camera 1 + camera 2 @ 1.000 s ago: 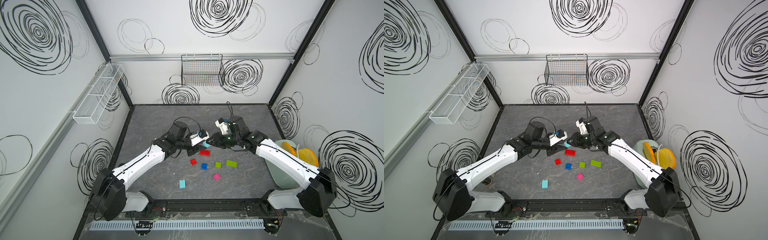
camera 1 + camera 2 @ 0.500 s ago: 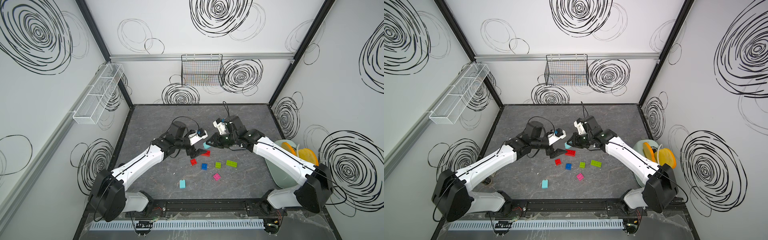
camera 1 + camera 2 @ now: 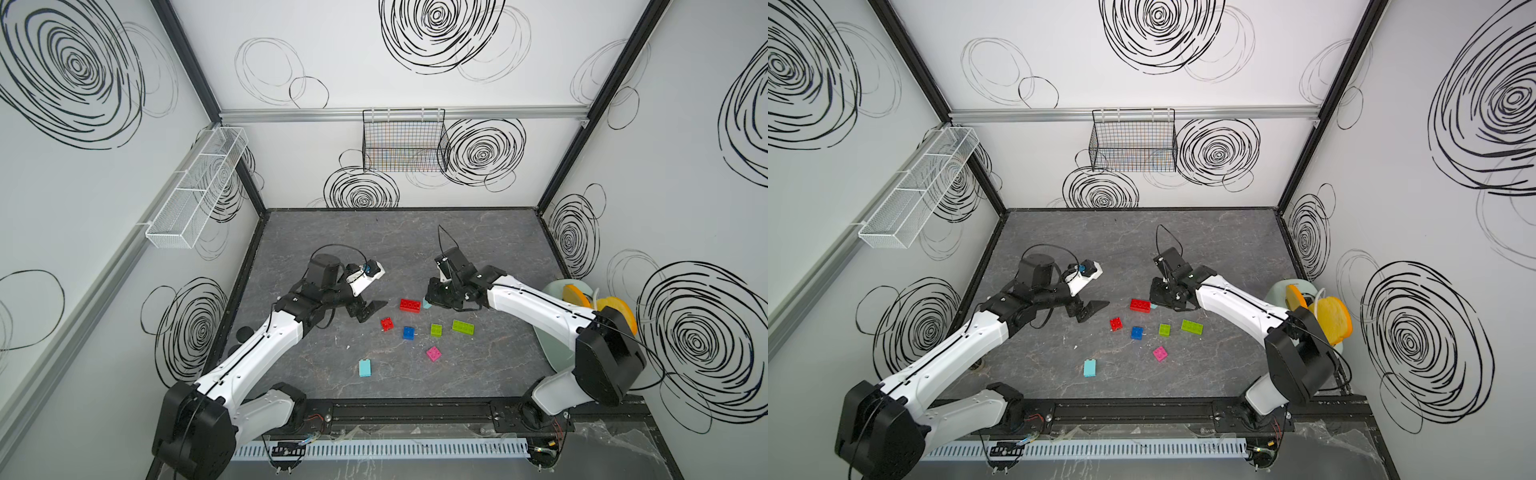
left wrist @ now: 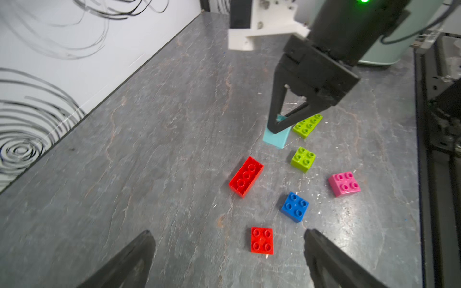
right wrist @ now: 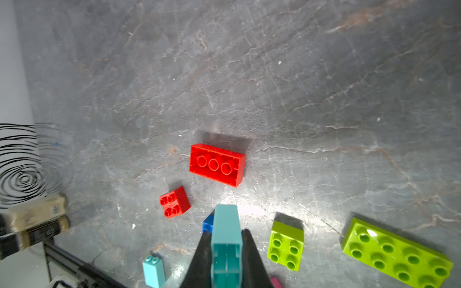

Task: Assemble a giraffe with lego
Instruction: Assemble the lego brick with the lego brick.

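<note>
The desk (image 3: 374, 249) is the widest thing under me, and the lego (image 3: 1136, 332) sits near its middle with no two pieces joined, so I judge the giraffe not yet begun. A wire basket (image 3: 405, 145) hangs on the back wall. A pale tub (image 3: 555, 291) with orange-yellow discs stands at the desk's edge by my right arm. Both are well apart from the work and block nothing.

My left pincer (image 3: 369, 311) hangs spread wide and empty just beside the pile, I think to leave my other arm room. My right pincer (image 4: 276, 126) is pinching a light-blue brick (image 5: 225, 232) by its long sides. It is just beside the long red brick (image 3: 410, 305), which lies hollow side up, probably so a leg's studs can press in. Whether the held brick touches the desk I cannot tell.

The long lime brick (image 3: 463, 327) lies close by, and the second light-blue brick (image 3: 365, 368) lies alone nearer my base. The small red brick (image 3: 387, 323), blue brick (image 3: 408, 333), small lime brick (image 3: 436, 330) and pink brick (image 3: 433, 353) crowd the space below the red one.
</note>
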